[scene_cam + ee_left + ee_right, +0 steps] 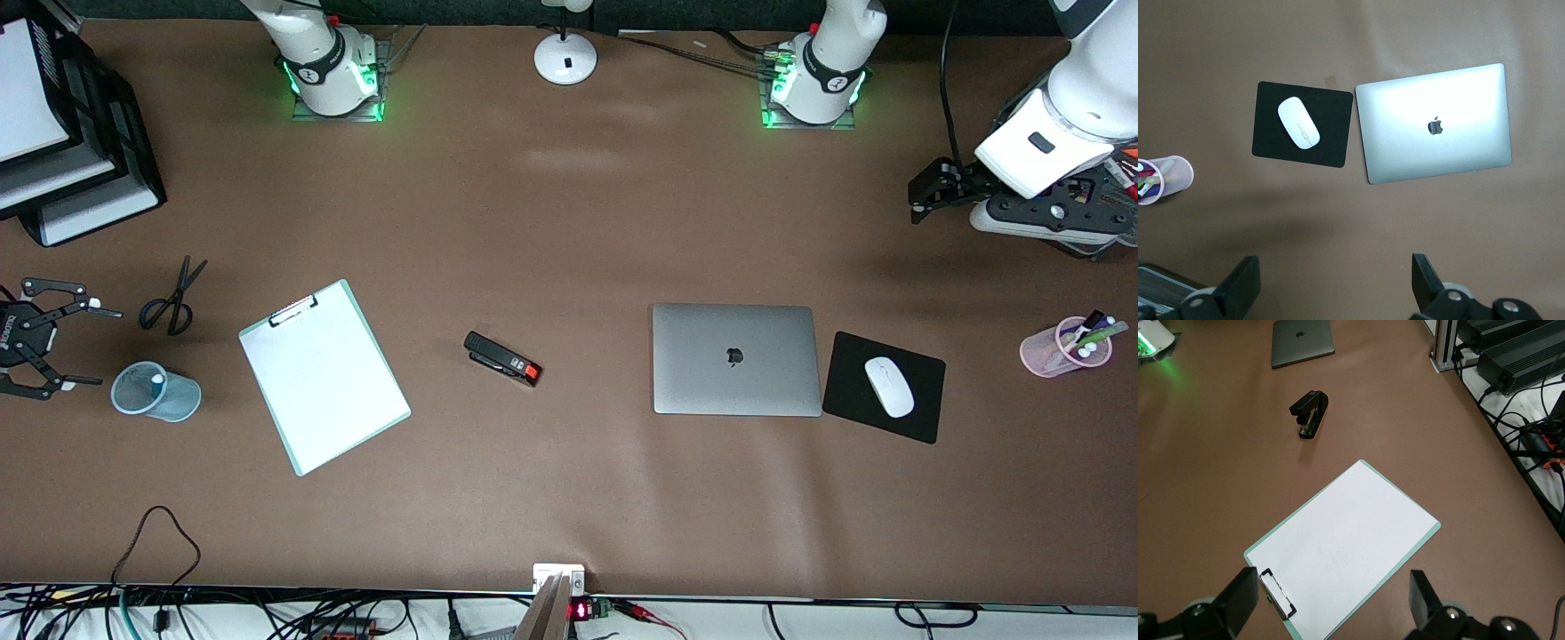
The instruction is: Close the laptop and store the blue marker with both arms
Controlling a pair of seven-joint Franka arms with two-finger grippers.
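The silver-grey laptop point(736, 359) point(1451, 143) point(1303, 342) lies shut and flat on the brown table, logo up. I cannot make out the blue marker for certain; only a small whitish end shows inside the blue mesh cup point(156, 391). My left gripper point(916, 203) point(1336, 267) hangs open and empty over the left arm's end of the table. My right gripper point(108, 347) point(1333, 583) is open and empty at the right arm's end, beside the scissors point(173, 298) and the blue cup.
A white clipboard point(324, 375) point(1345, 540) and black stapler point(502, 359) point(1309, 413) lie mid-table. Beside the laptop is a black mouse pad point(925, 418) point(1271, 140) with a white mouse point(889, 386). A pink pen cup point(1065, 347) point(1175, 177), stacked trays point(53, 133), lamp base point(565, 58).
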